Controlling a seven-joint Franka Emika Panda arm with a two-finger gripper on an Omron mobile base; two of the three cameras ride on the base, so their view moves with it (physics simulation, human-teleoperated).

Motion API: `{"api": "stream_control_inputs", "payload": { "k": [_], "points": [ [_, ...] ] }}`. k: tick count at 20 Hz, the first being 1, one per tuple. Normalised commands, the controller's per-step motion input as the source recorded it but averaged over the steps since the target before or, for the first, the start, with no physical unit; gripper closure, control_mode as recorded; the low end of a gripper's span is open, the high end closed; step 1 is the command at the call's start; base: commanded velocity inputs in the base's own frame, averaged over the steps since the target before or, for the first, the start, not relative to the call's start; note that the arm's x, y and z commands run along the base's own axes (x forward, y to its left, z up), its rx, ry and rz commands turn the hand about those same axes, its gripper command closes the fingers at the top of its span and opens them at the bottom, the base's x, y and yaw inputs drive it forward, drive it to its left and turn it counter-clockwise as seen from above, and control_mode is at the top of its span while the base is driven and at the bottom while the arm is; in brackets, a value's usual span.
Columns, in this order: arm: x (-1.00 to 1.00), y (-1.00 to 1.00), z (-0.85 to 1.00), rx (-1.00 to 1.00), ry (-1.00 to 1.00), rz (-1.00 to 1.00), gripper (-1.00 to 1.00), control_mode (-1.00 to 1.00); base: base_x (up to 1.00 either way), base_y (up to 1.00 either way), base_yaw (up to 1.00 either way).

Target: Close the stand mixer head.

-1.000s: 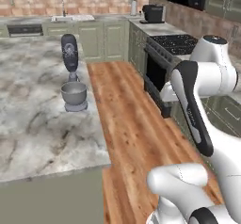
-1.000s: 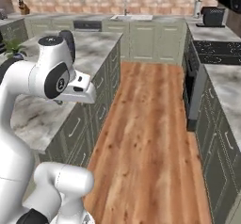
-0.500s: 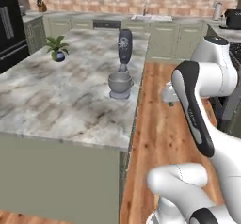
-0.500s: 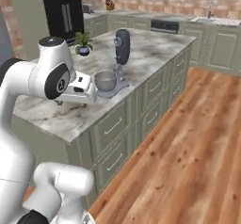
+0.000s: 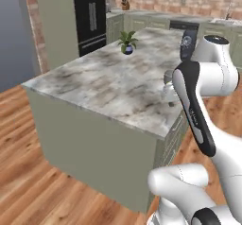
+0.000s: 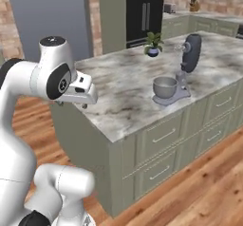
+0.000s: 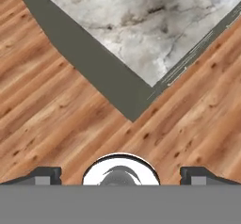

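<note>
Hand (image 7: 120, 173) open, empty, lower frame, above wooden floor; dark grey rounded stand mixer head (image 6: 191, 53) tilted up, upper right, on marble table (image 6: 118, 85).

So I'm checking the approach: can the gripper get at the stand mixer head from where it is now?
Probably not yet. The gripper, open, hangs off the island's corner, and the raised stand mixer head stands well along the counter; nothing blocks the way.

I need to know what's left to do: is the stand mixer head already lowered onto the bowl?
No, in the right base view the stand mixer head stands tilted up, well clear of the bowl.
</note>
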Motion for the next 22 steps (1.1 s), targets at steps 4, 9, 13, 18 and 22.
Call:
{"api": "stream_control_inputs", "payload": {
  "k": [4,9,13,18,22],
  "points": [
    [0.00,0.00,0.00,0.00,0.00,0.00,-1.00,1.00,-0.54,0.42,0.47],
    [0.00,0.00,0.00,0.00,0.00,0.00,-1.00,1.00,-0.38,0.40,0.50],
    [0.00,0.00,0.00,0.00,0.00,0.00,-1.00,1.00,-0.32,0.33,0.52],
    [0.00,0.00,0.00,0.00,0.00,0.00,-1.00,1.00,-0.19,-0.06,0.44],
    [0.00,0.00,0.00,0.00,0.00,0.00,-1.00,1.00,-0.36,-0.45,0.55]
  ]
}}
